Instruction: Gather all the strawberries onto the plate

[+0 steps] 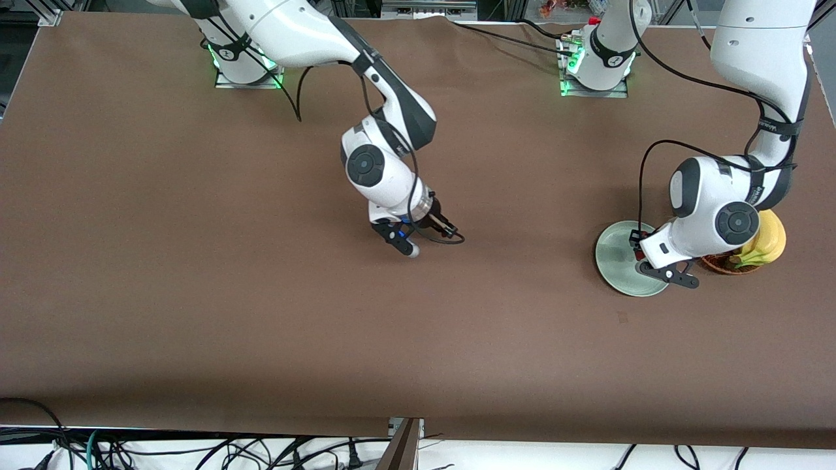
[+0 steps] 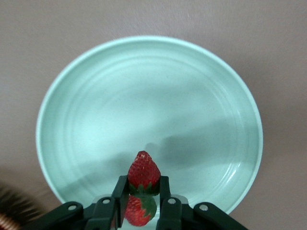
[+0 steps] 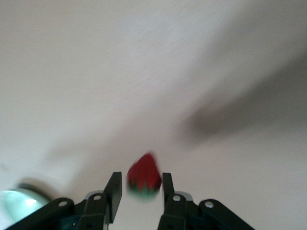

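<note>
The left gripper [image 2: 143, 203] has its jaws clamped on a strawberry [image 2: 143, 173], red tip pointing away from the wrist, and it hangs over the pale green plate [image 2: 96, 96]; a second strawberry shows just below it in the wrist view. In the front view this gripper [image 1: 643, 256] is over the plate [image 1: 614, 261], which lies toward the left arm's end of the tabletop [image 1: 196, 261], just beside a basket [image 1: 725, 264] with bananas [image 1: 767, 241]. The right gripper [image 3: 139, 191] has a third strawberry [image 3: 144, 179] between its jaws, which stand slightly apart around it; I cannot tell if they press on it. This gripper [image 1: 418, 243] is over the bare middle of the tabletop.
</note>
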